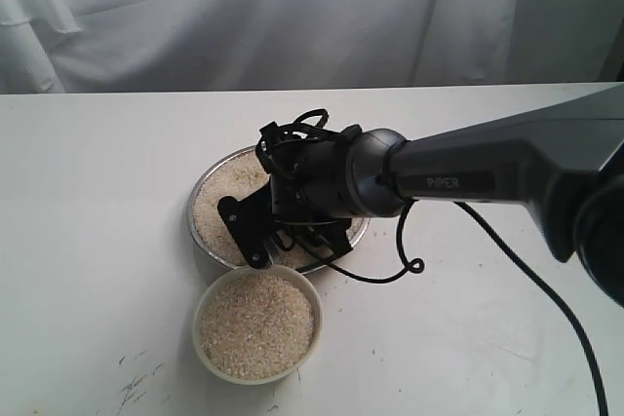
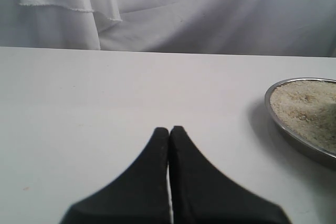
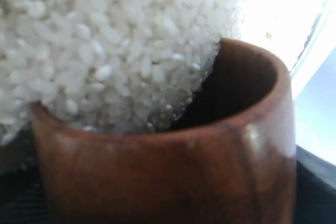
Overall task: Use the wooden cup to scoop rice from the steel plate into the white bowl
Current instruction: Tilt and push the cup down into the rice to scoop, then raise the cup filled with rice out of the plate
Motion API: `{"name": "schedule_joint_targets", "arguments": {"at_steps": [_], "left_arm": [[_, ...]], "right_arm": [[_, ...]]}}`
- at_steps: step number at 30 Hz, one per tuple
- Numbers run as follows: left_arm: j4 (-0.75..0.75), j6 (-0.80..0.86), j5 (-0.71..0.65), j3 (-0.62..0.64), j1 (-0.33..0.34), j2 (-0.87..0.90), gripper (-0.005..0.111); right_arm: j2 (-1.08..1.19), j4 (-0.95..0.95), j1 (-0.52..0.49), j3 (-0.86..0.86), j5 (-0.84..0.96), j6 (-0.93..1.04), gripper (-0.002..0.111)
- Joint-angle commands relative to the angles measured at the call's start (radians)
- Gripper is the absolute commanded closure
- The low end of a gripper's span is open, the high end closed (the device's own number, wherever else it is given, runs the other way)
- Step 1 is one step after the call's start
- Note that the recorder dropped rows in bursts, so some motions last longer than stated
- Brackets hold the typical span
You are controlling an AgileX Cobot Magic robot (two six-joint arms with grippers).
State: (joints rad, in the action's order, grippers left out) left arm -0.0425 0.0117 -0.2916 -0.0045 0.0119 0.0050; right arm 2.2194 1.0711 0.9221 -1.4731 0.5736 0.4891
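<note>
A white table (image 1: 97, 192) with a white curtain (image 1: 244, 17) hung behind it. In the exterior view my right arm (image 1: 487, 172) reaches in from the right and across the middle. My right gripper (image 1: 288, 241) hangs low over the near side of the plate (image 1: 192, 207). Rice (image 1: 229, 182) covers what shows of the plate. The bowl (image 1: 200, 323) sits just in front of the plate, touching it or nearly so, and is filled with rice close to its rim. A black cable (image 1: 517, 280) trails from the arm over the table. The cup is hidden under the gripper here.

In the left wrist view my left gripper (image 2: 169, 132) is over bare table with its two black fingers pressed together and holding nothing. The plate's edge is off to one side, well apart from it.

In the right wrist view the cup (image 3: 157, 177) fills the picture. It is tipped over, with its mouth pushed into the rice. Grains crowd over one side of the lip, and the dark inside shows on the other. Dark finger parts sit against the cup at both lower corners — my right gripper is clamped on it.
</note>
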Motion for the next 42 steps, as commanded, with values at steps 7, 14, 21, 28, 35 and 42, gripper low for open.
{"name": "schedule_joint_targets", "arguments": {"at_steps": [7,14,21,28,35,42], "left_arm": [[-0.001,-0.003,0.006,0.005,-0.002,-0.005,0.107],[-0.001,-0.003,0.006,0.005,-0.002,-0.005,0.107],[-0.001,-0.003,0.006,0.005,-0.002,-0.005,0.107],[-0.001,-0.003,0.006,0.005,-0.002,-0.005,0.107],[-0.001,-0.003,0.006,0.005,-0.002,-0.005,0.107],[-0.001,-0.003,0.006,0.005,-0.002,-0.005,0.107]], "right_arm": [[0.043,0.001,-0.011,-0.002,-0.029,-0.029,0.108],[0.051,-0.038,-0.011,-0.035,-0.108,-0.105,0.108],[0.06,-0.093,-0.011,-0.101,-0.13,-0.134,0.108],[0.083,-0.135,-0.026,-0.103,-0.133,-0.138,0.108],[0.083,-0.292,-0.077,-0.103,-0.204,-0.138,0.108],[0.083,-0.44,-0.108,-0.103,-0.29,-0.138,0.108]]}}
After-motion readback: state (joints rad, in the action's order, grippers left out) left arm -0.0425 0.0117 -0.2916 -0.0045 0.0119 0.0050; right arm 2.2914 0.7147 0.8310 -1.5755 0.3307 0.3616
